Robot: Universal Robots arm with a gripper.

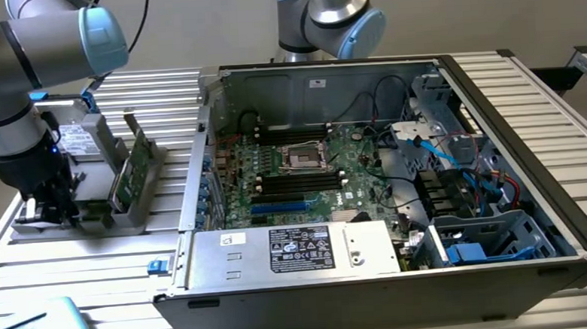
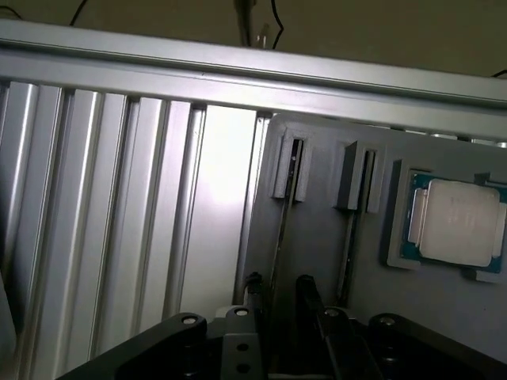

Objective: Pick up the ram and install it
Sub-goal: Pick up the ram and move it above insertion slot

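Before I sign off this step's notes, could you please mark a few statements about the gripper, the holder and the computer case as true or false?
1. The computer case lies open, with its motherboard showing. True.
2. The gripper is reaching inside the case. False: it is down at the grey holder, on the exterior view's left of the case.
3. The gripper's jaws are shut. False: they stand open, and the memory stick sits in a slot of the holder.
4. A silver processor chip rests in the holder. True.
5. A green card stands upright in the holder. True.
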